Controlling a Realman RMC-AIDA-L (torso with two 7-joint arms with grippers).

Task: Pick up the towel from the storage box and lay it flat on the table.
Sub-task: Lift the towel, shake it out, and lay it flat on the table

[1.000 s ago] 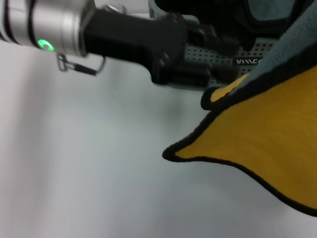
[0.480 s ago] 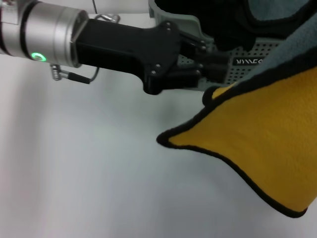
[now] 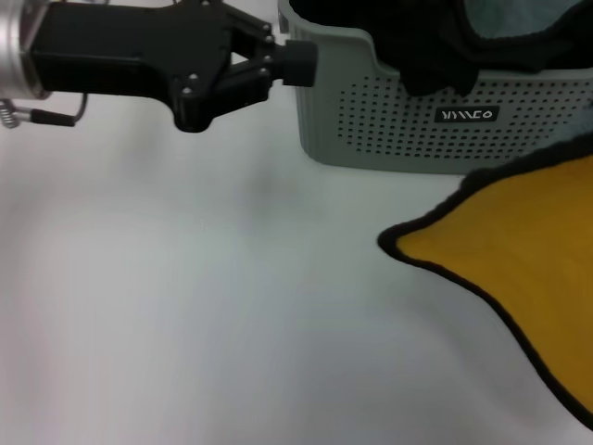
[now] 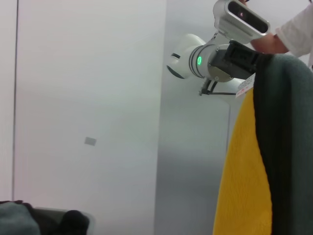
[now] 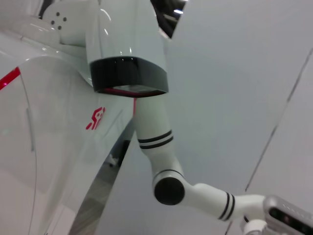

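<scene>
— Where is the towel (image 3: 519, 278) sitting right now?

— It is hanging in the air by the storage box (image 3: 417, 130), not lying in it. In the left wrist view the right hand (image 4: 253, 59) is gripping it by its top edge, and the cloth is draping straight down, yellow face on one side and grey-teal face on the other.

— And from the head view?

— The yellow face with its black edging is filling the lower right corner, in front of the box and over the white worktop (image 3: 185, 306). Whether its low corner is touching the worktop, I cannot tell.

— What is the left hand (image 3: 298, 61) doing?

— It is hovering at the box's upper left corner, reaching in from the left. Its fingers are pressing together, with nothing between them. Whether the tips are touching the rim, I cannot tell.

— Anything lying in the box?

— A black cloth (image 3: 435, 56) is spilling over the front rim, just above the small black label (image 3: 468, 115).
</scene>
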